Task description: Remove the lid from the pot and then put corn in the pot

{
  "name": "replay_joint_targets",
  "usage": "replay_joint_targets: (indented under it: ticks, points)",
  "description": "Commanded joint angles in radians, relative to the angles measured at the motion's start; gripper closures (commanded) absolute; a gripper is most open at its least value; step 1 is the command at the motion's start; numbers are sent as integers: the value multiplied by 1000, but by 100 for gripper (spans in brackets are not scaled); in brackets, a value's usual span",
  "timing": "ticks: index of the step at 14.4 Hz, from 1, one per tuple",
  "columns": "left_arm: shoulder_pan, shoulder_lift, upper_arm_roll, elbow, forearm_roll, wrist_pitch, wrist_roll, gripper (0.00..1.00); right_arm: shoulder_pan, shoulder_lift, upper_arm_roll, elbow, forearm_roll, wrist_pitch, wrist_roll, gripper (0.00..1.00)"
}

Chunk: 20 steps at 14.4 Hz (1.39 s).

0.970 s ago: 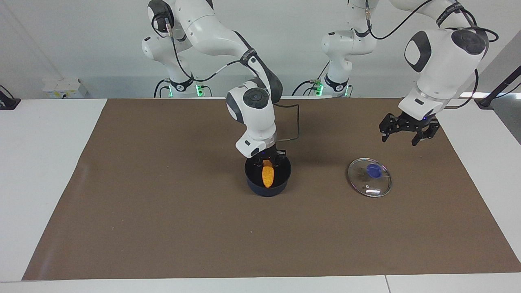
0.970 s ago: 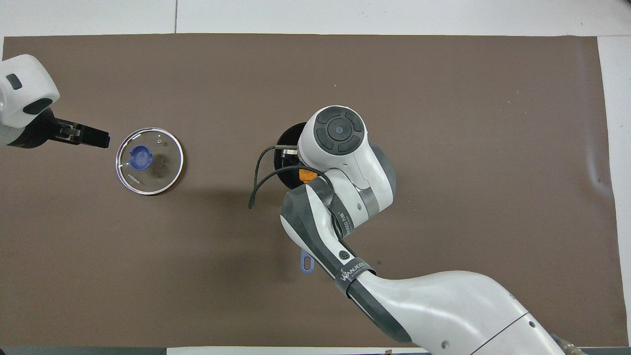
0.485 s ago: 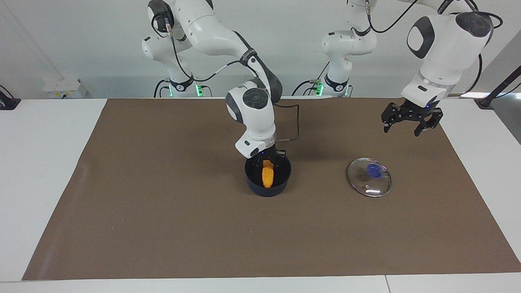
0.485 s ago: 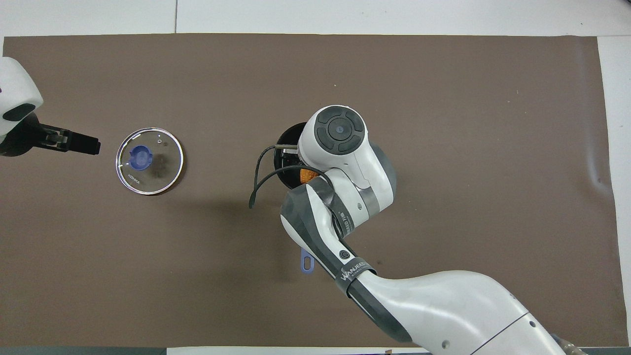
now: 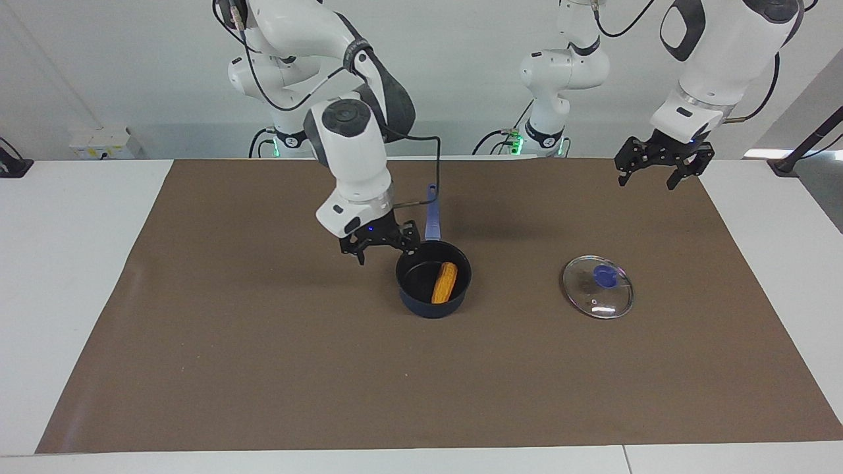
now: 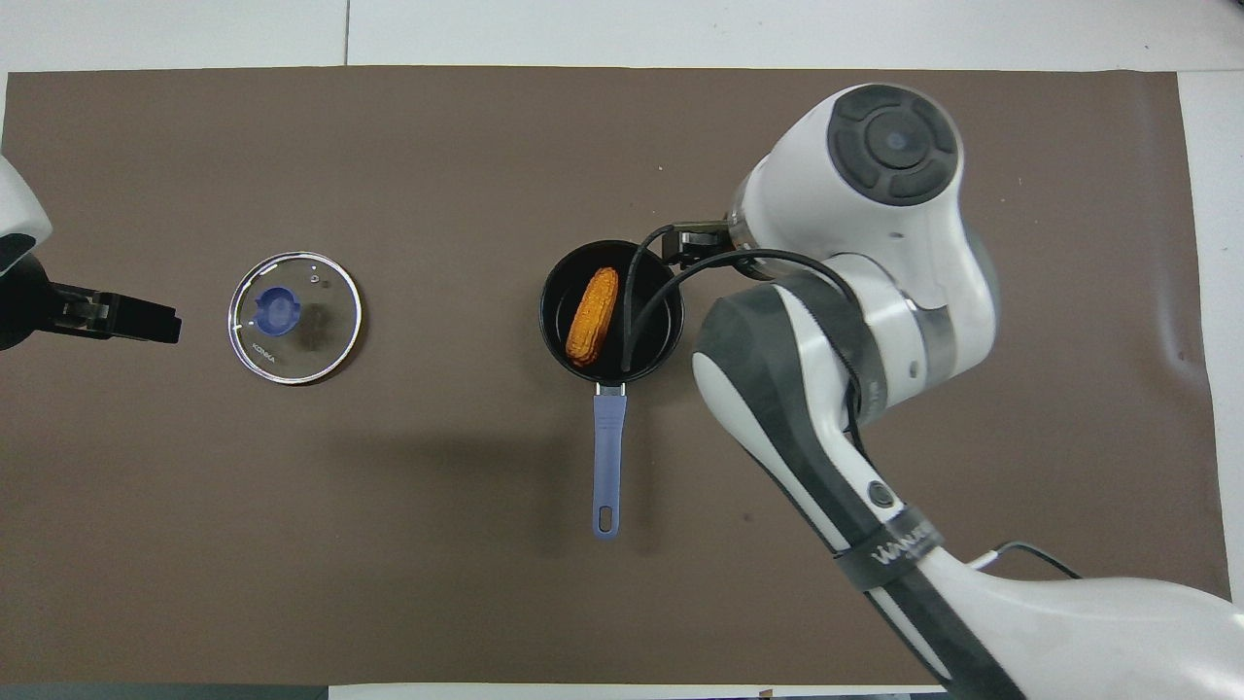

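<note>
Right gripper has let go and lifted off beside the small dark navy saucepan, jaws open; yellow-orange corn cob lies inside (slanted). Round glass lid sits apart, left gripper open above the mat.

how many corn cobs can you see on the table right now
1. The corn lies inside the pot, mid-table. None shows elsewhere, though the right arm hides some mat in the overhead view.

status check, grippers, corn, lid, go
Right gripper open, empty, beside pot. Left gripper open, waiting. Corn in pot, lid off on mat. Nothing in the way.
</note>
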Motion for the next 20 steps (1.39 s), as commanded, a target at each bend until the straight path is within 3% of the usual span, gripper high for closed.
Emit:
replay_joint_targets:
  ticks: [1,9,12,20]
  points:
    - [-4,-20,10,1,-2,6,-15,0,-55,-77,9,-22,-14,-116,-76,0]
    - [-61,-15,96,25,-60,-65,-18,0,-248,-295,9,-33,-67,-405,-234,0]
    - [-62,-12,88,39,-34,-66,-12,0,-309,-321,14,-36,-87,-463,-298,0]
    - [-62,-14,82,37,-28,-65,-13,0,-340,-306,33,-27,-110,-463,-303,0]
